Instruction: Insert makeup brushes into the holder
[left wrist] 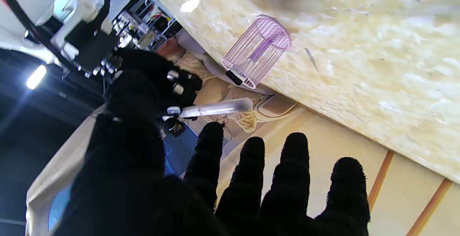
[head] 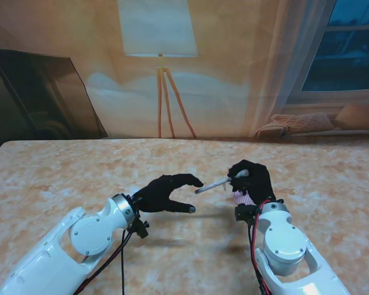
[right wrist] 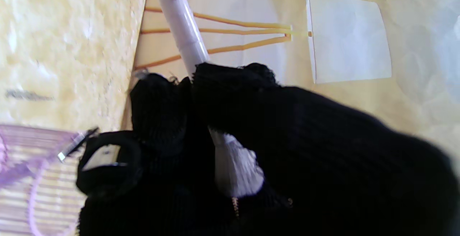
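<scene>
The table [head: 80,166] has a smooth, polished top that looks like marbled stone in beige and cream, with a soft sheen. Both the left hand [head: 166,194] and the right hand [head: 252,178] wear black knitted cloth gloves, matt and slightly fuzzy (the ribbed weave shows clearly from the right wrist). Bare fingertip parts look like shiny metal. The makeup brush [head: 212,184] has a glossy, smooth white handle, probably plastic, and soft pale bristles. The holder [left wrist: 257,51] is a lilac cage of thin smooth bars, plastic or coated wire. The arm shells are glossy white plastic with metallic wrist rings.
</scene>
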Motion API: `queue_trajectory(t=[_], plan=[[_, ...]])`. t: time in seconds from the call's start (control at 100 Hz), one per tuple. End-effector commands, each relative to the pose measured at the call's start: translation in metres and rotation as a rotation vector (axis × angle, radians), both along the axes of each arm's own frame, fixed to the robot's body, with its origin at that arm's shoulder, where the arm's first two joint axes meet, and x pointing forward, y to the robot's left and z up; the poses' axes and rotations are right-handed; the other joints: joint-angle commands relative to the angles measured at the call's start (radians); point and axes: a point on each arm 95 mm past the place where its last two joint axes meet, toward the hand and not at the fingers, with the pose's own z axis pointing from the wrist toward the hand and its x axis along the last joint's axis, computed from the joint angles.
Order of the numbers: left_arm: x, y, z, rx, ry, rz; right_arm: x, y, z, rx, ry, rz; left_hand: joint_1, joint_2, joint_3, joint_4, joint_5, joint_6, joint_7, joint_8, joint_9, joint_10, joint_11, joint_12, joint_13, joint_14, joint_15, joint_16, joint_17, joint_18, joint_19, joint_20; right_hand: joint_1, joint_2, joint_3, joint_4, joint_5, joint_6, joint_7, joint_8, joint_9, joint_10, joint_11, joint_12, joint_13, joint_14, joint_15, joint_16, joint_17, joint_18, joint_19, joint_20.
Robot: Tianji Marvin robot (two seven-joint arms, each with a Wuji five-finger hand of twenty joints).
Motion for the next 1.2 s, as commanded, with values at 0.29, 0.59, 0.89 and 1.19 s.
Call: queue_trajectory(t=[0.29, 0.59, 0.89, 1.19], plan=[[-0.006, 0.003, -0.002, 0.020, 0.001, -0.006, 0.023, -0.042, 0.036, -0.182, -0.099, -0.047, -0.003, 0.013, -0.025, -0.018, 0.043, 0.006, 0.002, 0.005, 0.018, -0.027, 0.022, 0.011, 0.017, -0.018, 0.014, 0.000, 0.019, -0.014, 0.022, 0.014, 0.040, -0.027, 0.050, 0.032, 0.032, -0.026, -0.006, 0.013, 0.047, -0.030, 0.049, 0.193, 0.017, 0.070, 0.033, 0.022, 0.042, -0.075, 0.021, 0.028], [-0.006, 0.005, -0.003, 0.019, 0.000, 0.017, 0.039, -0.072, 0.051, -0.418, -0.112, -0.088, 0.013, 0.007, -0.024, -0.020, 0.096, 0.033, 0.058, 0.045, 0.056, -0.025, 0.049, 0.039, 0.041, -0.017, 0.046, 0.034, 0.016, -0.011, 0.095, 0.049, 0.041, -0.029, 0.049, 0.032, 0.030, -0.024, -0.007, 0.014, 0.047, -0.027, 0.048, 0.190, 0.016, 0.078, 0.036, 0.023, 0.036, -0.075, 0.029, 0.034], [-0.006, 0.007, -0.002, 0.042, 0.009, 0.018, 0.050, -0.087, 0.051, -0.605, -0.131, -0.077, 0.026, 0.002, -0.022, -0.020, 0.097, 0.042, 0.043, 0.038, 0.075, -0.023, 0.054, 0.045, 0.059, -0.019, 0.058, 0.044, 0.020, -0.010, 0.129, 0.056, 0.043, -0.035, 0.050, 0.034, 0.034, -0.023, -0.010, 0.012, 0.051, -0.025, 0.047, 0.186, 0.018, 0.081, 0.040, 0.019, 0.038, -0.077, 0.039, 0.035], [-0.005, 0.006, -0.001, 0.041, 0.014, 0.016, 0.054, -0.090, 0.039, -0.691, -0.092, -0.015, 0.021, 0.008, -0.026, -0.021, 0.101, 0.032, 0.038, 0.035, 0.074, -0.025, 0.052, 0.047, 0.057, -0.017, 0.058, 0.050, 0.011, -0.007, 0.139, 0.052, 0.035, -0.022, 0.046, 0.040, 0.027, -0.024, -0.009, 0.012, 0.044, -0.025, 0.055, 0.187, 0.006, 0.081, 0.062, 0.031, 0.021, -0.089, 0.059, 0.043]])
